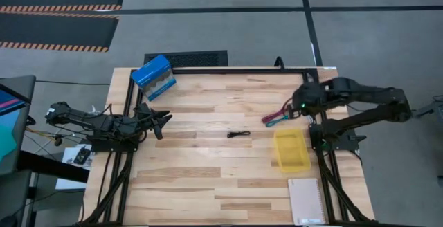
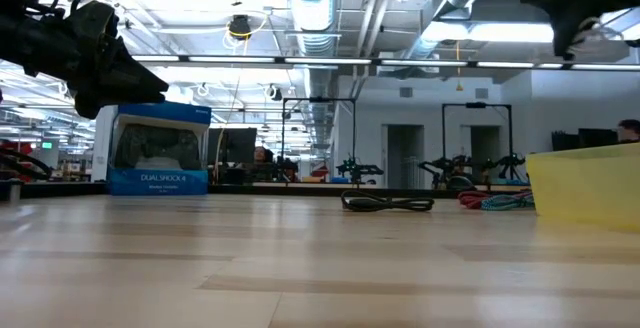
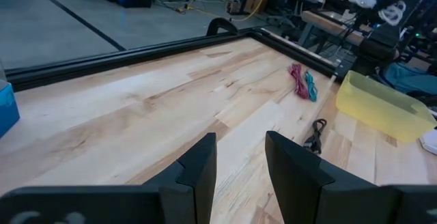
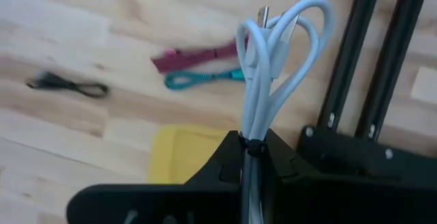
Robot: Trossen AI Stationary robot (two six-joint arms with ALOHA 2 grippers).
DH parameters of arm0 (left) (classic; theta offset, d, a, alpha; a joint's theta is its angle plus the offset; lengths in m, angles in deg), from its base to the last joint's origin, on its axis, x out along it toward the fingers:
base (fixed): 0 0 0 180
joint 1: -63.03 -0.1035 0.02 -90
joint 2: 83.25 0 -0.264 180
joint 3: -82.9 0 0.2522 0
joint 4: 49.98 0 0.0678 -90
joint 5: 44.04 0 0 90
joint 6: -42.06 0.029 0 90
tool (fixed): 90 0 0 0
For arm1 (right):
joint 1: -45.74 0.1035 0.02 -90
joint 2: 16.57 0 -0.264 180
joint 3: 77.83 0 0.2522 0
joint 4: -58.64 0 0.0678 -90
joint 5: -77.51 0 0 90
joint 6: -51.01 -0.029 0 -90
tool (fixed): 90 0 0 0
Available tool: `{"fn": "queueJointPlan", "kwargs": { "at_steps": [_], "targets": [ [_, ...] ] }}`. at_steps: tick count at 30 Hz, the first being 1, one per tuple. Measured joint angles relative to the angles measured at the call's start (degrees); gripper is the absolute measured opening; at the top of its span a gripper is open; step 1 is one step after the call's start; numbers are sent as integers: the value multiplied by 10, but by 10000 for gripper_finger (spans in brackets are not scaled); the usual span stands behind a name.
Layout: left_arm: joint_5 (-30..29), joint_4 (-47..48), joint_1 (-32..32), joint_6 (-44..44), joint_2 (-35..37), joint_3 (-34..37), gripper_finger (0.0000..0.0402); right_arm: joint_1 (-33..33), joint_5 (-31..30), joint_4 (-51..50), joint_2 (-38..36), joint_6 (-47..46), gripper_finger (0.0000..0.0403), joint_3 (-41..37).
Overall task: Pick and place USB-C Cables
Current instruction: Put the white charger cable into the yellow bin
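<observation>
above the desk, right side: right tool [image 4: 254,157] is raised off the wood, clamped on the white cable [image 4: 276,60], whose loops stick out past the fingers
right tool, seen from overhead: [image 1: 302,106] near the far right corner of the desk [image 1: 208,178], over the red and teal cables
dark red cable [image 1: 273,115]: flat on the wood, touching the teal cable [image 1: 279,119] beside it
black cable [image 1: 239,134]: alone near the middle of the desk
yellow bin [image 1: 291,149]: just nearer than the red and teal pair, on the right side
left tool [image 1: 162,122]: at the left edge, held above the wood, fingers [image 3: 198,173] parted, gripping nothing
blue box [image 1: 153,74]: far left corner
notebook [image 1: 306,201]: near right corner
</observation>
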Motion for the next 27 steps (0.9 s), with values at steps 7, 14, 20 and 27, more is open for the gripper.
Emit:
{"fn": "queueJointPlan", "kwargs": {
  "at_steps": [7,14,20,27],
  "targets": [
    [2,0,0,-2,0,0,113,116,4,32,0,-126,23,-76],
    [4,1,0,-4,0,0,113,245,29,80,0,-285,27,-140],
    [6,13,0,-17,0,0,113,320,30,164,15,-375,28,-185],
    [-1,19,0,-24,0,5,113,334,61,213,86,-400,33,-208]
  ]
}}
